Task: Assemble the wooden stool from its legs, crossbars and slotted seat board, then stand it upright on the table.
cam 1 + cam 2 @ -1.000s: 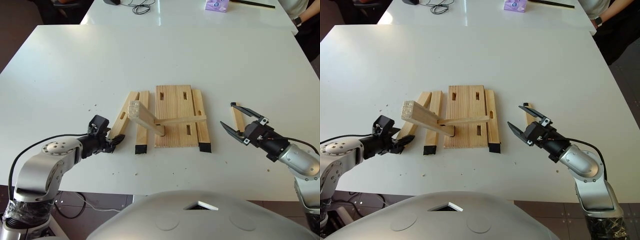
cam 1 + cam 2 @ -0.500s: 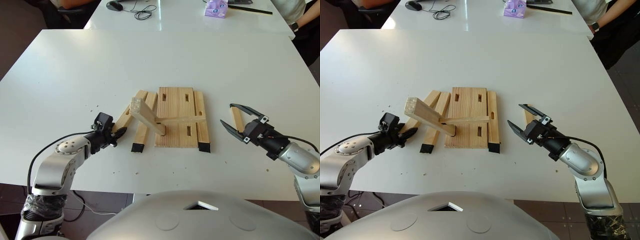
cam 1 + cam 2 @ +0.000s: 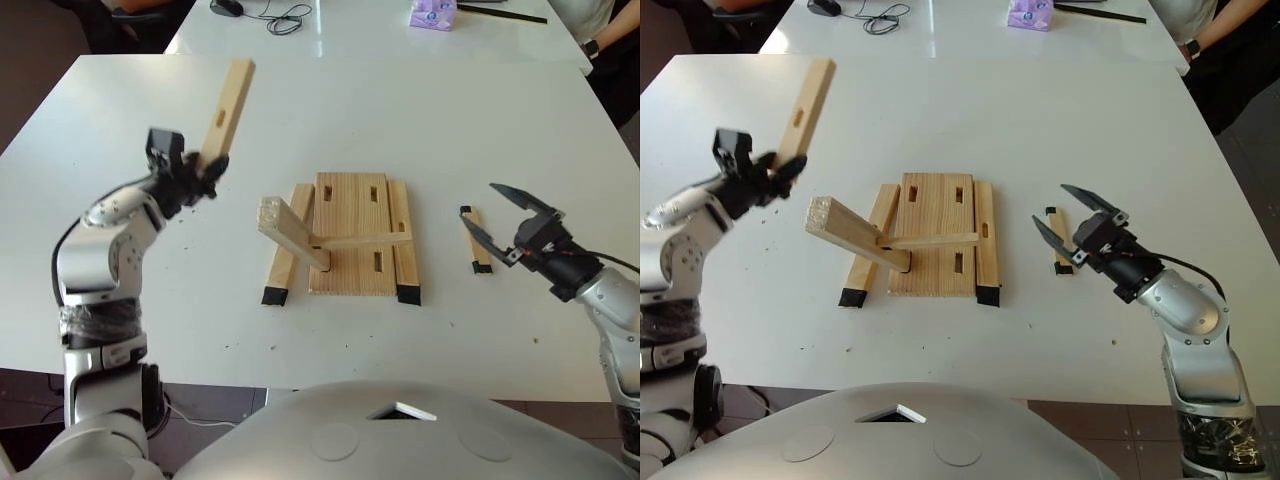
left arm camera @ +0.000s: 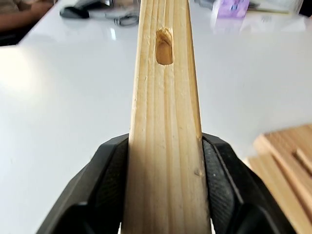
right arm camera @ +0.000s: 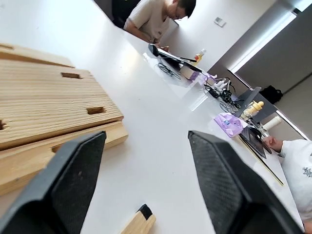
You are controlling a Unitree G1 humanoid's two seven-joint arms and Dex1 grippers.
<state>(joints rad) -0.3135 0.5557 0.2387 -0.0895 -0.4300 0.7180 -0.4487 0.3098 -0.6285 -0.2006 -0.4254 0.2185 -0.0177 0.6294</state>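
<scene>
My left gripper (image 3: 203, 168) is shut on the near end of a slotted wooden leg (image 3: 226, 108), held raised and nearly level, pointing to the table's far side, above the table's left side; in the left wrist view the leg (image 4: 165, 112) sits between both fingers (image 4: 109, 180). The slotted seat board (image 3: 350, 205) lies flat mid-table. A leg (image 3: 288, 230) stands tilted in one of its slots, with a thin crossbar (image 3: 370, 240) across the board. One black-tipped leg (image 3: 284, 252) lies along the board's left side, another (image 3: 402, 250) along its right. My right gripper (image 3: 480, 206) hangs open just right of a short black-tipped crossbar (image 3: 472, 240).
The white table (image 3: 400, 120) has wide bare room behind the board and on the right. Small wood specks lie near the left front. A second table behind carries cables (image 3: 290, 12) and a purple box (image 3: 432, 12). A person's arm shows at the far right edge.
My left arm has lifted the leftmost leg off the table, up and to the left. The right gripper has drawn back to the right, uncovering the short crossbar.
</scene>
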